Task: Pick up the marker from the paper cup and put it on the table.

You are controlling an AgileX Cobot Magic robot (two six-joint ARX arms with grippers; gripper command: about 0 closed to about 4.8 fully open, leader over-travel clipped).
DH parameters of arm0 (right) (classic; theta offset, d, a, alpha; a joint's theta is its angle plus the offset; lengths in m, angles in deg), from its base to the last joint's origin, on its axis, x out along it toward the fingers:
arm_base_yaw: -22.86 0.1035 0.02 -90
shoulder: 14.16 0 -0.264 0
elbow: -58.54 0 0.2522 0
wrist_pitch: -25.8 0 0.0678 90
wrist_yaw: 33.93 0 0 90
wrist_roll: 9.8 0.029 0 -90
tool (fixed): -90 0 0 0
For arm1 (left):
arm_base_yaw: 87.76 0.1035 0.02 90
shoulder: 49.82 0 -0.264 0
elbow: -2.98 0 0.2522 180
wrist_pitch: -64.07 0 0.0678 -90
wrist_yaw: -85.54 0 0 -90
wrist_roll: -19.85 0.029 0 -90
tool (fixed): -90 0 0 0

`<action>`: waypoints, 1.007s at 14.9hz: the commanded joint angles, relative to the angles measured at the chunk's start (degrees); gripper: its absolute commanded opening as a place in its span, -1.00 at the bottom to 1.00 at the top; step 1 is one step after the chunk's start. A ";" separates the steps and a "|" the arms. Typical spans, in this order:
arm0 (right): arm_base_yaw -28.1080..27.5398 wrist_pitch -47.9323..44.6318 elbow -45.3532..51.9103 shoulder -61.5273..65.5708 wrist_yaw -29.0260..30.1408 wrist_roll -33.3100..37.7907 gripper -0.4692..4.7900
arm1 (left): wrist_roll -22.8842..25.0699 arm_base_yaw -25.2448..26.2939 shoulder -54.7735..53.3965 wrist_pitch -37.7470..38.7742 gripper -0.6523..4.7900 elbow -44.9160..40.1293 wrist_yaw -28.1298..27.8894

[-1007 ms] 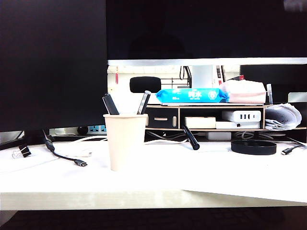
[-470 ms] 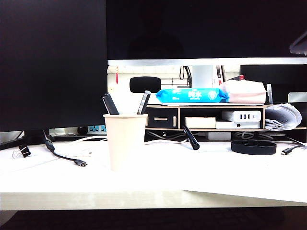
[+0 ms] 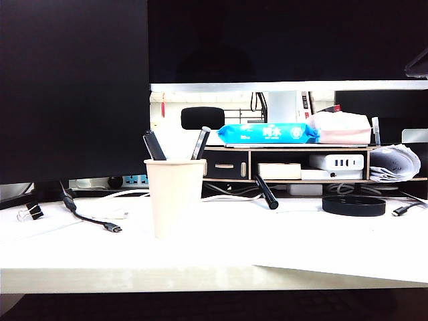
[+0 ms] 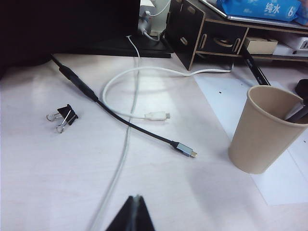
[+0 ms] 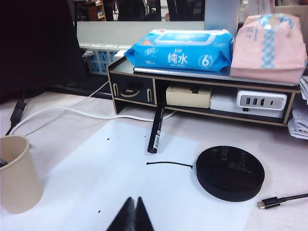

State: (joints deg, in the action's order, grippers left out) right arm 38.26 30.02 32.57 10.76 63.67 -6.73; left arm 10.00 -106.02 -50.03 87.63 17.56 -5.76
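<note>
Black marker lies on the counter; my left end effector and right end effector hover pinched together, risking bumping the paper cup.

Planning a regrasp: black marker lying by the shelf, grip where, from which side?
Probably mid-barrel of the marker, from above, jaws across it: it lies tilted on the table, far end up on the shelf's edge. Shut right gripper hovers nearer; left gripper sits by the cup.

Dark monitors — perhaps — bright room behind.
</note>
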 commanded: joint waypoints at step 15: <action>0.02 -4.83 1.25 -0.15 -1.44 -7.67 -0.82 | 11.76 0.04 0.00 -0.37 -0.78 -0.28 -1.68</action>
State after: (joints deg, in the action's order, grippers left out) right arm 38.28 28.23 33.22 10.68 62.29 -14.14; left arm 21.54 -106.02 -50.01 87.63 17.56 -7.09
